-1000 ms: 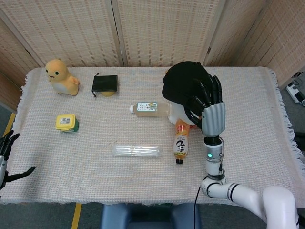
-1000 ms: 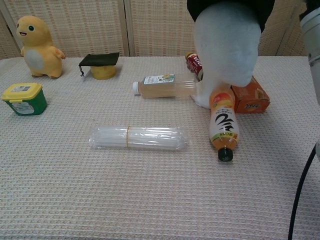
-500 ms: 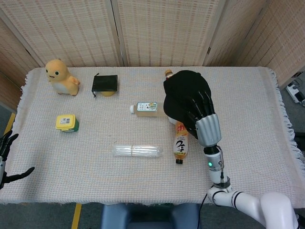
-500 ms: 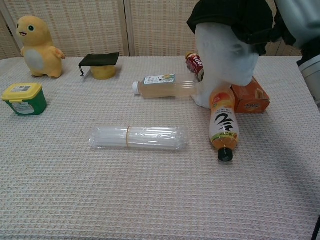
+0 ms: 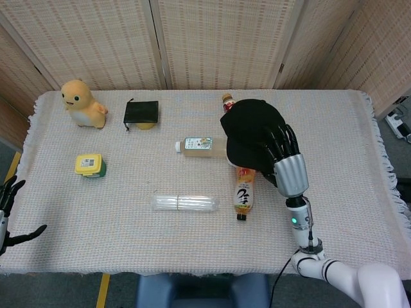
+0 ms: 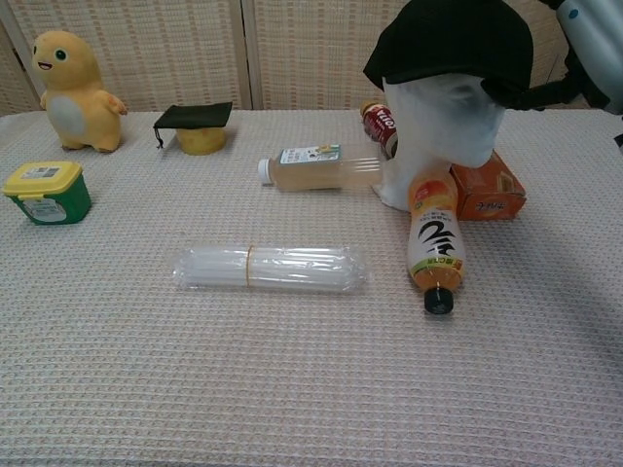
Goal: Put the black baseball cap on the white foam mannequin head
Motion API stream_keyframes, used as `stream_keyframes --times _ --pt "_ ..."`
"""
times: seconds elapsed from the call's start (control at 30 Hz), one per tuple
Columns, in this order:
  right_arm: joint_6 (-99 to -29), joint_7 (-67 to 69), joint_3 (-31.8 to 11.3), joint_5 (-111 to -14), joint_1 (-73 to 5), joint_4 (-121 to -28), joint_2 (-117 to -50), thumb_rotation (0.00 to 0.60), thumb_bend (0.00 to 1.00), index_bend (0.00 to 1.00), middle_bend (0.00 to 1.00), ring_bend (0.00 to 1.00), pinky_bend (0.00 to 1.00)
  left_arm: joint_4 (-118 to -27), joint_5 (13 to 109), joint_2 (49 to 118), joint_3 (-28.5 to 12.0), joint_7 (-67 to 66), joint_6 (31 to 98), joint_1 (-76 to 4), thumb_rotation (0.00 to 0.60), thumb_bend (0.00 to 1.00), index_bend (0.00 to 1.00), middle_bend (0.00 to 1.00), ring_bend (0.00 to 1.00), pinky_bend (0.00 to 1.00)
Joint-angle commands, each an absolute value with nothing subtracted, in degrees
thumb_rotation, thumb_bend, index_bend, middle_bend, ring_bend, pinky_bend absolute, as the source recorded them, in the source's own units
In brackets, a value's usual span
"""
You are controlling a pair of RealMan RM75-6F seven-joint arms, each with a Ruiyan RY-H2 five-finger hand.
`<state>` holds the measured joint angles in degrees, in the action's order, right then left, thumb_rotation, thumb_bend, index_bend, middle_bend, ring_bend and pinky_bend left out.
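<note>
The black baseball cap [image 5: 247,131] [image 6: 454,44] sits on top of the white foam mannequin head [image 6: 443,122], brim pointing to the right in the chest view. In the head view the cap hides the mannequin head almost wholly. My right hand [image 5: 286,164] [image 6: 584,44] is at the cap's right side, its dark fingers [image 6: 545,93] open but still touching the brim edge. At the table's near left edge my left hand [image 5: 9,214] hangs with its fingers apart, holding nothing.
An orange drink bottle [image 5: 244,192] and a pale tea bottle [image 5: 200,145] lie against the mannequin's base. An orange box [image 6: 492,193] and a red-labelled bottle [image 6: 378,122] sit behind it. A clear plastic sleeve [image 5: 185,203], green tub [image 5: 90,165], yellow plush [image 5: 83,102] and small graduation cap [image 5: 141,113] lie further left.
My right hand brought the cap down over the mannequin head, from above the crown to seated on it, and opened at the cap's side. The left hand stayed put.
</note>
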<state>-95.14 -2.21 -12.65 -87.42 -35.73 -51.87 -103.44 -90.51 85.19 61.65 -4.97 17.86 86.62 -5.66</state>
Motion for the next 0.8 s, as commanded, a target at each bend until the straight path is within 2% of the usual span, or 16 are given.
stream_keyframes --times 0.03,0.33,0.6,0.8 --pt "-95.20 -6.21 -9.00 -89.64 -32.34 -57.14 -97.81 0.600 0.15 0.00 0.00 0.00 0.00 -90.49 85.25 61.81 -4.88 17.37 86.49 -5.72 0.600 0.16 0.12 0.00 0.00 0.07" --pt "-98.92 -16.01 0.98 -93.01 -20.22 -73.81 -83.34 0.600 0.12 0.00 0.00 0.00 0.00 -91.03 86.22 62.31 -4.45 15.36 86.81 -5.75 0.600 0.16 0.12 0.00 0.00 0.07" --pt "-103.05 -24.83 4.36 -89.00 -9.45 -81.85 -75.14 0.600 0.12 0.00 0.00 0.00 0.00 -92.29 88.22 61.23 -3.40 15.53 87.15 -5.57 0.600 0.16 0.12 0.00 0.00 0.07" --pt "-95.51 -27.02 6.82 -82.82 -6.16 -89.14 -68.48 0.600 0.12 0.00 0.00 0.00 0.00 -92.48 89.76 61.64 -1.77 9.27 86.03 -5.72 0.600 0.16 0.12 0.00 0.00 0.07"
